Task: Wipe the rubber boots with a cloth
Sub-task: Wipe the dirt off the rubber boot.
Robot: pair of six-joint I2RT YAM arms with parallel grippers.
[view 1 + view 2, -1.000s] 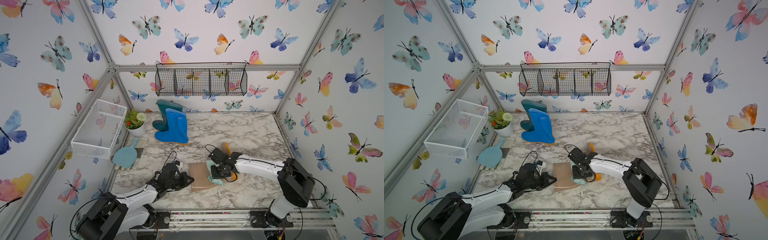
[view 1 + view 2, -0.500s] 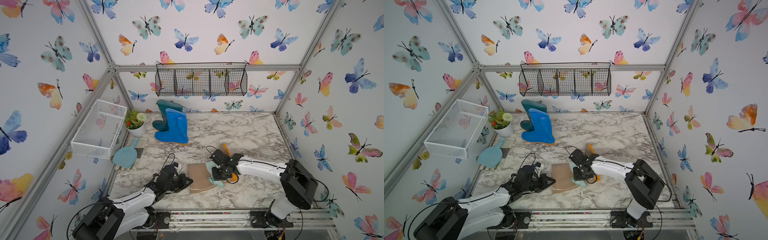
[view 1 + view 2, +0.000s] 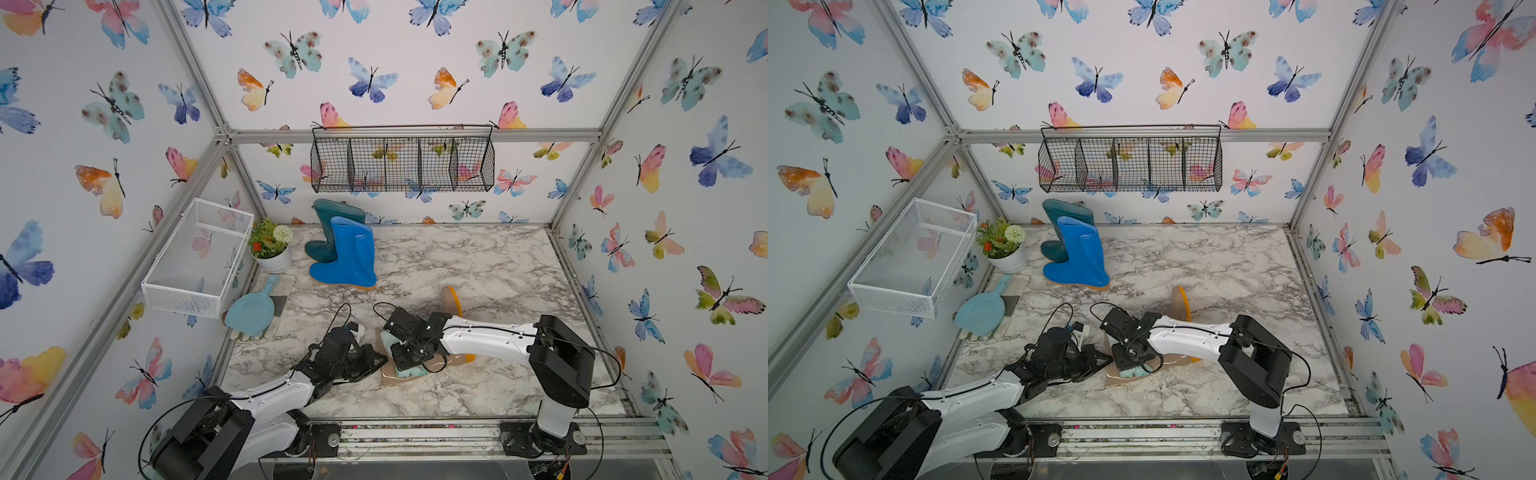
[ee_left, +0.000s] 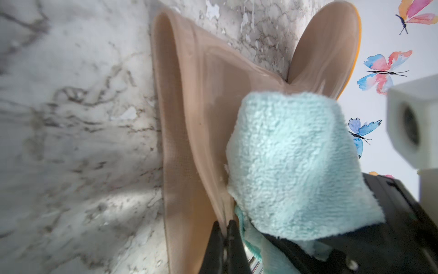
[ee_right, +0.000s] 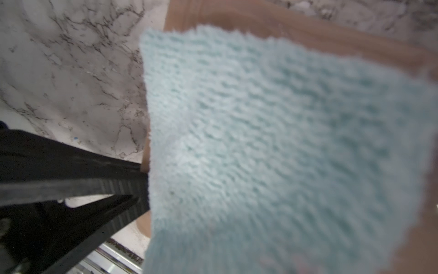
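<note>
Left hand point(image 4: 225, 229) pinches beige boot point(image 4: 189, 106) rim; right hand point(image 3: 409, 360) clamps cloth point(image 4: 296, 166), fingertips hidden.

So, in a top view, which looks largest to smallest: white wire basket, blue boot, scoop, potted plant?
1. white wire basket
2. blue boot
3. scoop and potted plant: too alike to rank

The beige boot point(image 4: 189, 106) lies on marble point(image 4: 71, 142); the cloth point(image 4: 296, 166) covers its shaft, whose edge the left gripper point(image 4: 224, 234) seemingly pinches.
</note>
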